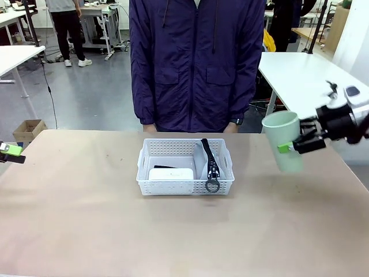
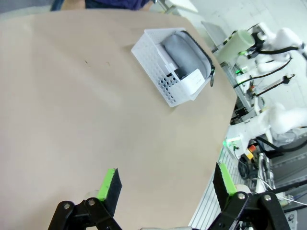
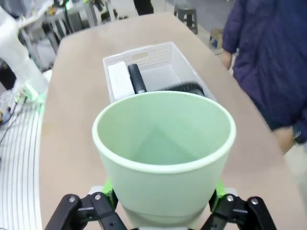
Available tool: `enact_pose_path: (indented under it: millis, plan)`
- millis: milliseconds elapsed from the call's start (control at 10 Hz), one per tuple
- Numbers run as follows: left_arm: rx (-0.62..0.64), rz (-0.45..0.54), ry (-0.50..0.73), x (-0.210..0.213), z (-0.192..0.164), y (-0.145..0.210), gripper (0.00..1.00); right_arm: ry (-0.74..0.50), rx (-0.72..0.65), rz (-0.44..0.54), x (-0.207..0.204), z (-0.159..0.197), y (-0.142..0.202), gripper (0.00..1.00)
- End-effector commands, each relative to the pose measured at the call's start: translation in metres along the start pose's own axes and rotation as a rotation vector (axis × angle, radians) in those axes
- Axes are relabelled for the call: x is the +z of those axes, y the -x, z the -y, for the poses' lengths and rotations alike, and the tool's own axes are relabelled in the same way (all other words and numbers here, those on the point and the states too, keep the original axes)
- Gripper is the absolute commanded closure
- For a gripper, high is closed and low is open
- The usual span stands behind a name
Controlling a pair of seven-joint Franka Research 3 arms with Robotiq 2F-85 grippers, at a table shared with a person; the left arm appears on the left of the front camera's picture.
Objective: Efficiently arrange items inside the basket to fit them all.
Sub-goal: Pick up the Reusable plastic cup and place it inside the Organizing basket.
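Holding the pale green cup point(image 1: 283, 140) off the tabletop point(image 1: 86, 219), the right end effector point(image 1: 291, 144) is clamped on the cup's lower body from the right side of the front view, green pads pressed to its wall. Cup is tilted, mouth up and leaning toward picture left, well apart from the basket point(image 1: 185, 186) and to its right. Right wrist view: cup point(image 3: 163, 153) sits between the fingers point(image 3: 108, 189), open mouth facing the camera, empty inside, with the basket point(image 3: 144, 57) beyond it.

Basket sits mid-tabletop, just in front of the person point(image 1: 196, 63) in a dark purple jacket. Inside it: white box point(image 1: 170, 173) at the front left, grey pouch point(image 1: 202, 161) along the right side with its black strap point(image 1: 209, 158) running forward and the ring point(image 1: 212, 186) hanging over the front rim. Black stapler point(image 3: 136, 79) lies next to the white box point(image 3: 119, 81) in the right wrist view; barely a dark sliver behind the box in the front view.

Left end effector point(image 2: 168, 184) released, jaws wide apart, nothing between them, hovering over bare tabletop point(image 2: 72, 120) well apart from the basket point(image 2: 165, 76). In the front view its green pad point(image 1: 10, 150) shows at the far left edge.
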State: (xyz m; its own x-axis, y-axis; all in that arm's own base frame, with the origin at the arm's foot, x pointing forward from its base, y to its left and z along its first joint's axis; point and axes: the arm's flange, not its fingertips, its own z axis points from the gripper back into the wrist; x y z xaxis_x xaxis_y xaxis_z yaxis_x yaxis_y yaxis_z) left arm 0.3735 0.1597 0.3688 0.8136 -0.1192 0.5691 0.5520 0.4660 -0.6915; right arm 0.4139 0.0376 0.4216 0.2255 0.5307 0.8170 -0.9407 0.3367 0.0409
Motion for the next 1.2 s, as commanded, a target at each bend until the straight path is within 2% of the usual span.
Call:
enact_pose_path:
  millis: [0, 200, 400, 600, 700, 800, 900, 1100]
  plan:
    - [-0.001, -0.001, -0.001, 0.0, 0.002, 0.001, 0.0, 0.008, 0.164, -0.117, -0.029, -0.025, -0.09, 0.13]
    - [-0.001, -0.001, -0.001, 0.0, 0.002, 0.001, 0.0, -0.017, 0.309, -0.192, -0.081, -0.045, -0.153, 0.13]
    - [-0.001, -0.001, -0.001, 0.0, 0.002, 0.001, 0.0, 0.001, 0.488, -0.343, -0.145, -0.067, -0.204, 0.13]
    - [-0.001, -0.001, -0.001, 0.0, 0.002, 0.001, 0.0, 0.03, 0.589, -0.53, -0.2, -0.074, -0.228, 0.13]
    - [-0.001, -0.001, -0.001, 0.0, 0.002, 0.001, 0.0, -0.041, 0.59, -0.515, -0.215, -0.069, -0.228, 0.13]
    - [-0.001, -0.001, -0.001, 0.0, 0.002, 0.001, 0.0, -0.074, 0.536, -0.511, -0.219, -0.065, -0.225, 0.13]
    - [-0.001, -0.001, -0.001, 0.0, 0.002, 0.001, 0.0, -0.031, 0.629, -0.466, -0.209, -0.087, -0.211, 0.13]
    - [-0.001, -0.001, -0.001, 0.0, 0.002, 0.001, 0.0, -0.031, 0.629, -0.466, -0.209, -0.087, -0.211, 0.13]
